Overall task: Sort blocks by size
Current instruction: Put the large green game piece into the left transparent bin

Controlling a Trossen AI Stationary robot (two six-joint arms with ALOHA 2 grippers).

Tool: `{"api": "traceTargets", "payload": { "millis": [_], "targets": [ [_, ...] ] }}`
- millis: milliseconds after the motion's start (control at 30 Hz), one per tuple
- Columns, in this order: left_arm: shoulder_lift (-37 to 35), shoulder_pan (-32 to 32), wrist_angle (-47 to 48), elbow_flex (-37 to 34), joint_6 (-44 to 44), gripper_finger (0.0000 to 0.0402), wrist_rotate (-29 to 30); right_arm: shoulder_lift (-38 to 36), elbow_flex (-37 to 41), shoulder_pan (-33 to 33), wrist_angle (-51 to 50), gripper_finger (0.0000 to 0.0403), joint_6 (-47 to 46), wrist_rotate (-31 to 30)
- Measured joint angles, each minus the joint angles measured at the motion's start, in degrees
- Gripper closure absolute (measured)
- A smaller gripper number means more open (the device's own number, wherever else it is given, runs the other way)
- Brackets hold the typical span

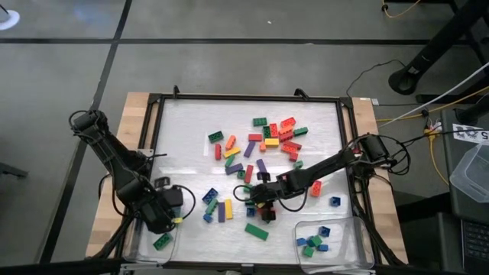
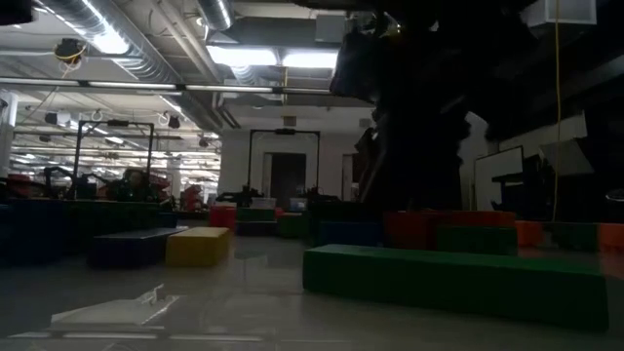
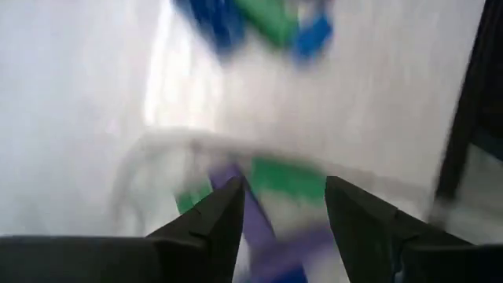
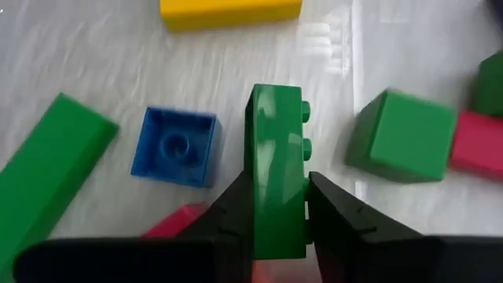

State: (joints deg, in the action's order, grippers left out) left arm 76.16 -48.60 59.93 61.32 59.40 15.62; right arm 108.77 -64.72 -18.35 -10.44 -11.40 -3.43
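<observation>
Blocks [image 1: 263, 141]: light, rigid, slick plastic. Green block [image 4: 277, 165] pinched by right gripper [image 4: 279, 206] across studded face and the face opposite; likely best hold. Left gripper [image 3: 283, 206] fingers spread over tray [image 1: 137, 243].

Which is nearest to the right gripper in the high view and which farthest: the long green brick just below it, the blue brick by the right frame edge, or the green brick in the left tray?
From the right gripper, shut on a green brick:
1. Long green brick, just below it.
2. Blue brick, off toward the right frame edge.
3. Green brick in the left tray, across the table under the left gripper.
</observation>
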Motion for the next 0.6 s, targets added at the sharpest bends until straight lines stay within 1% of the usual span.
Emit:
{"api": "traceTargets", "payload": {
  "millis": [167, 233, 300, 400, 467, 600],
  "targets": [
    [0.0, 0.2, -4.4, 0.0, -4.7, 0.0236, 20.2, 0.0, -3.9, 0.0, -0.5, 0.0316, 2.4, -3.1],
    [0.0, 1.0, -6.1, 0.0, -5.9, 0.0236, 26.0, -0.1, -5.9, 0.0, -0.5, 0.0311, 4.5, -4.5],
    [0.0, 2.3, -7.4, 0.0, -7.4, 0.0236, 28.3, -0.1, -8.0, 0.0, -0.5, 0.0296, 6.7, -5.7],
    [0.0, 4.5, -8.8, 0.0, -10.0, 0.0238, 28.5, -0.1, -11.2, 0.0, -0.4, 0.0285, 10.6, -8.0],
    [0.0, 6.0, -10.5, 0.0, -12.5, 0.0237, 28.7, -0.1, -13.2, 0.0, -0.2, 0.0291, 13.4, -10.0],
    [0.0, 8.8, -15.5, 0.0, -20.7, 0.0236, 28.7, -0.2, -16.8, 0.0, 0.1, 0.0312, 19.1, -14.6]
  ]
}}
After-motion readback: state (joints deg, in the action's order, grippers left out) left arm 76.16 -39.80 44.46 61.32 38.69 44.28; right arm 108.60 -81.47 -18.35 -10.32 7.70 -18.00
